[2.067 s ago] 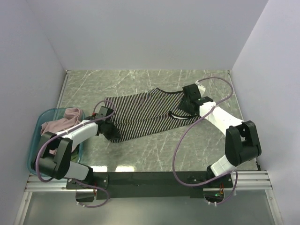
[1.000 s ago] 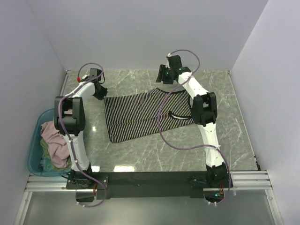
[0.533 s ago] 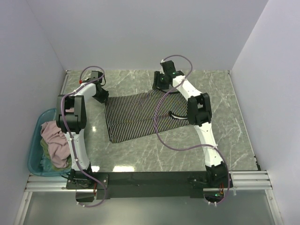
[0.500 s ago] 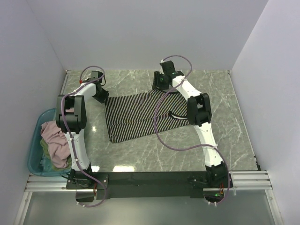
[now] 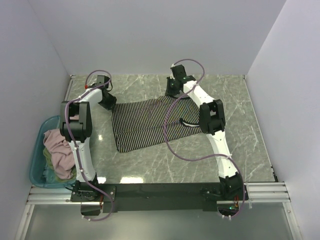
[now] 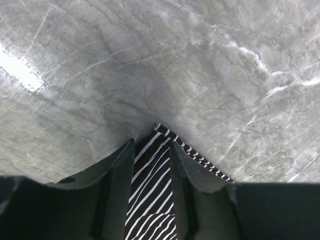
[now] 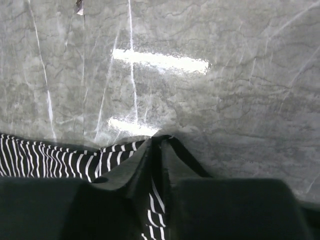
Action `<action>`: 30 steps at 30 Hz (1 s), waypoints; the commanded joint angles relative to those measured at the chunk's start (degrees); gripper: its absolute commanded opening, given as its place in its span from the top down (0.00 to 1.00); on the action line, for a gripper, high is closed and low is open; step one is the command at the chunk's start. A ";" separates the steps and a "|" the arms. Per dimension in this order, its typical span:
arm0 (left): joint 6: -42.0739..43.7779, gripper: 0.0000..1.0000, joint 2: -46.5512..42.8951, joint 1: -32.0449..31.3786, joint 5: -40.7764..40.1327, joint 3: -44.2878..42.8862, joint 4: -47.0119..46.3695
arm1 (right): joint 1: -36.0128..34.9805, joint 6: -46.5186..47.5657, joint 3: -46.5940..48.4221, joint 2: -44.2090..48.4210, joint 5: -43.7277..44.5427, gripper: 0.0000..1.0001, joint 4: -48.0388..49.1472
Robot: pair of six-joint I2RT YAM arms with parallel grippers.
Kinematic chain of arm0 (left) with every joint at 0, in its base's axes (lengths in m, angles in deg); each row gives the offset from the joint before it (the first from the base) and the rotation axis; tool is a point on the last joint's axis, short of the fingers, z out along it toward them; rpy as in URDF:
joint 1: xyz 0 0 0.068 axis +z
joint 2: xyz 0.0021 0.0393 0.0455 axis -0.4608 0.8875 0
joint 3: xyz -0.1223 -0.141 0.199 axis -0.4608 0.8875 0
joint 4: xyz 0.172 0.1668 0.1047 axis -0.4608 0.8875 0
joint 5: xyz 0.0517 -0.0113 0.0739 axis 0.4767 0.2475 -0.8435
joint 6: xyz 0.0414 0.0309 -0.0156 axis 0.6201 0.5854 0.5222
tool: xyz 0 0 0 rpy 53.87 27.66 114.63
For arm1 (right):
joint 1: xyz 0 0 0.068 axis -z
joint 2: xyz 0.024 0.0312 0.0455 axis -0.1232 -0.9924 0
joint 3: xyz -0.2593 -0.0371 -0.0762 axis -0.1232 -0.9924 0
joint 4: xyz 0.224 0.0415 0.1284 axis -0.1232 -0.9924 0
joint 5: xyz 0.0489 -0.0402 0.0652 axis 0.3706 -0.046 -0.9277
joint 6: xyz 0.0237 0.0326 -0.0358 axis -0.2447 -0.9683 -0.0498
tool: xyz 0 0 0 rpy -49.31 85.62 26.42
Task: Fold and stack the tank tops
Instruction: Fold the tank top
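Observation:
The striped tank top (image 5: pixel 145 122) lies spread flat in the middle of the table. My left gripper (image 5: pixel 107 101) is at its far-left corner. In the left wrist view the left gripper (image 6: pixel 151 142) is open, and the striped corner (image 6: pixel 150 170) lies in the gap between its jaws. My right gripper (image 5: pixel 171 93) is at the top's far edge by the neckline. In the right wrist view the right gripper (image 7: pixel 159 142) is shut on a pinch of the striped cloth (image 7: pixel 156 200). A dusty pink top (image 5: pixel 59 152) lies heaped in the tub, with pale green cloth (image 5: pixel 46 164) under it.
The teal plastic tub (image 5: pixel 36 150) stands at the table's left edge near the left arm's base. White walls close in the table at the back and on both sides. The grey marble table (image 5: pixel 230 95) shows bare right of the top.
Both arms have swung out to the top's far edge. In the last half second the right gripper closed; the left arm stayed still.

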 commanded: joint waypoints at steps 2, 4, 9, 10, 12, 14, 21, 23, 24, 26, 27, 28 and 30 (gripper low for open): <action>1.24 0.59 1.53 0.26 0.97 -1.53 -0.51 | -0.32 -0.73 0.00 1.28 1.62 0.85 1.65; 1.33 0.59 0.57 0.35 1.76 -1.10 -1.66 | -0.14 -1.08 -2.28 2.95 2.41 0.92 3.59; 2.03 0.59 -0.84 0.87 2.29 -1.97 -2.01 | 0.12 -2.40 -8.08 7.16 7.15 1.00 7.46; 2.21 0.59 -1.02 0.96 2.55 -2.15 -2.19 | 0.21 -2.57 -9.22 7.96 7.77 1.00 8.07; 2.39 0.59 -1.28 1.49 3.17 -2.41 -2.80 | 0.38 -3.36 -14.05 11.02 9.78 1.00 11.23; 2.91 0.59 -1.37 2.01 4.13 -2.67 -3.50 | 0.56 -3.80 -19.65 14.36 10.24 1.00 15.78; 4.32 0.59 1.26 2.28 3.43 -7.15 -1.48 | 0.56 -3.80 -27.78 19.74 10.68 1.00 25.39; 4.67 0.59 2.31 2.28 3.78 -7.77 -1.13 | 0.65 -4.07 -26.99 19.31 12.00 0.93 25.13; 4.93 0.59 2.75 2.28 4.40 -8.12 -1.13 | 0.56 -4.07 -26.12 18.78 11.73 0.87 24.69; 5.55 0.59 3.89 2.28 5.19 -9.00 -0.61 | 0.65 -3.81 -22.43 17.38 11.21 0.81 22.33; 5.72 0.59 4.25 2.28 5.28 -9.35 -0.34 | 0.65 -3.80 -21.46 16.33 11.03 0.80 21.79; 6.07 0.60 4.51 2.28 5.37 -9.62 -0.34 | 0.65 -3.80 -20.41 15.97 10.94 0.77 21.61; 6.43 0.60 5.13 2.28 5.19 -9.97 0.18 | 0.74 -3.89 -19.61 15.09 10.16 0.74 21.09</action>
